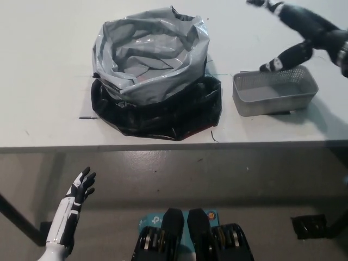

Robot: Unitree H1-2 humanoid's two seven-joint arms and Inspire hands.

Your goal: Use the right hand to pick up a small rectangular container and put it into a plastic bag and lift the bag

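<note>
A small grey rectangular mesh container [274, 92] stands on the white table [43, 81] at the right. My black right hand [296, 32] hovers over its far edge with fingers spread apart, one finger [285, 57] reaching down to the rim, holding nothing. A grey and black plastic bag [152, 70] sits open and crumpled left of the container. My white left hand [79, 190] rests below the table edge at the lower left, fingers apart and empty.
The table's front edge [174, 145] runs across the middle of the view, with grey floor [217, 179] beneath. A dark object [307, 225] lies on the floor at the lower right.
</note>
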